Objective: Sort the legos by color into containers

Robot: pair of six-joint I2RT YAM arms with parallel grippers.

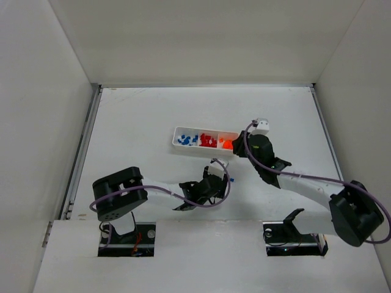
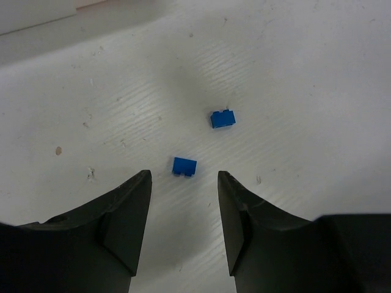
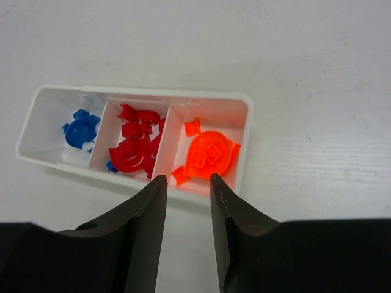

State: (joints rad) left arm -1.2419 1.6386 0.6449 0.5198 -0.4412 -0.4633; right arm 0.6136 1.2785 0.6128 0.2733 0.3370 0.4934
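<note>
The white three-part tray [image 3: 245, 104] lies on the table, also seen from above as the tray [image 1: 176, 135]. Blue legos [image 3: 79, 129] fill its left part, red legos [image 3: 135, 149] the middle, and orange legos [image 3: 208, 154] the right. A small blue piece [image 3: 112, 166] shows at the near edge of the red part. My right gripper [image 3: 187, 178] hangs open and empty over the tray's near rim, by the orange part. Two loose blue bricks [image 2: 184, 166] [image 2: 223, 118] lie on the table. My left gripper [image 2: 183, 177] is open just short of the nearer brick, holding nothing.
White walls [image 1: 49, 91] enclose the table on three sides, with a metal rail [image 1: 82, 152] along the left edge. The left arm [image 1: 183, 192] reaches toward the middle, and the right arm [image 1: 305, 183] stretches from the right base to the tray's right end.
</note>
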